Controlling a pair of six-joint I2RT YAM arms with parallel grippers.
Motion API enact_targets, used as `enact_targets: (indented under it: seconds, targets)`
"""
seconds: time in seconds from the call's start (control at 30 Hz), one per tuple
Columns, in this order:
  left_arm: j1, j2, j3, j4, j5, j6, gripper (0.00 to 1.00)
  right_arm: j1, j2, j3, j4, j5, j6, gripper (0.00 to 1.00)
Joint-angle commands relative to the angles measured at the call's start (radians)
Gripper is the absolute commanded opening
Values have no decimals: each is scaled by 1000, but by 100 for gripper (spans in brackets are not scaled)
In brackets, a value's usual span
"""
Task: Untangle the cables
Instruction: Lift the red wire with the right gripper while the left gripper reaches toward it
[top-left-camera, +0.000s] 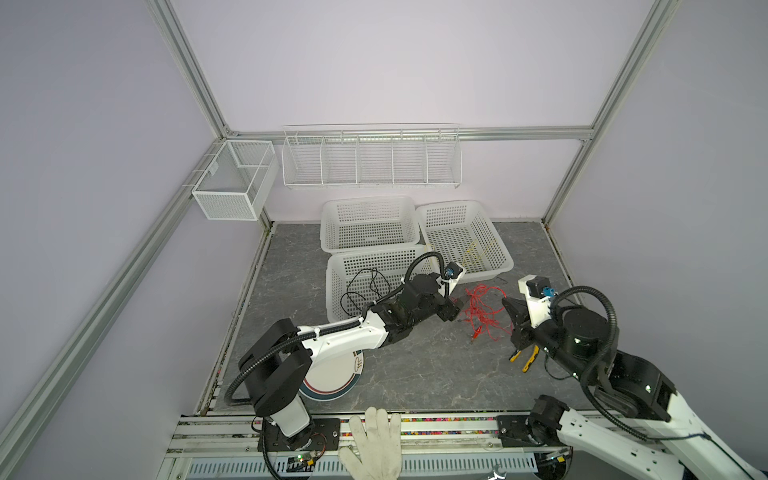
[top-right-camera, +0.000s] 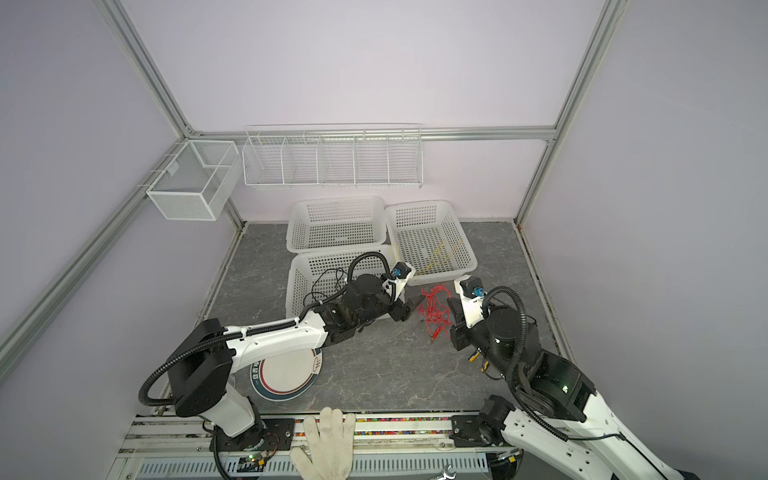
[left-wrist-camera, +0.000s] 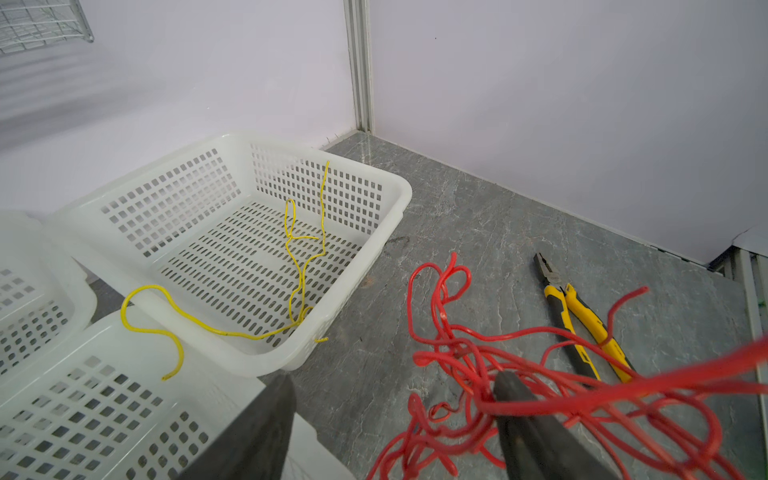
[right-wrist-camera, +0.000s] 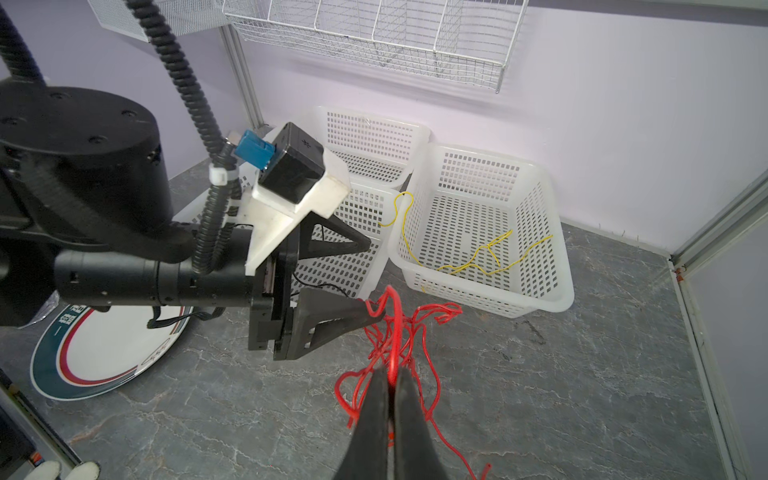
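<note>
The red cable is lying in a loose knot on the table between the two grippers, just in front of the right basket, and it is the one being worked on. The yellow cable is resting inside that basket, with one end trailing over the rim towards the front basket, where the black cable is sitting in loose coils. So the step in hand seems to be opening up the red knot, the only cable lying outside the baskets. The right gripper is pinching a single red strand, its jaws closed tight on it, and appears to be holding it well above the table while the other loops are hanging and spreading below. The left gripper is standing wide open and gripping nothing. One of its fingers is poking into the tangle, with a red strand lying across it. The next move is probably calling for the left jaws to close on one separate loop near the knot, not a bunch, and then for the two arms to draw apart slowly. Catching several strands would likely tighten the knot, and the pliers lying just beside the tangle could snag.
</note>
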Motion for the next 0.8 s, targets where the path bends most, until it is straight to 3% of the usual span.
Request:
enact_targets:
  seconds: [0.0, 0.2, 0.37, 0.77]
  targets:
    - [0, 24, 1, 25, -10, 27, 76, -7, -24, 12, 23, 35, -19, 6]
    - [0, -19, -47, 91, 85, 25, 79, -8, 7, -2, 27, 69, -15, 6]
    - [0, -41, -84, 129, 94, 40, 89, -8, 37, -7, 17, 93, 14, 6]
    - [1, -67, -149, 123, 72, 44, 87, -14, -16, -20, 13, 92, 44, 6]
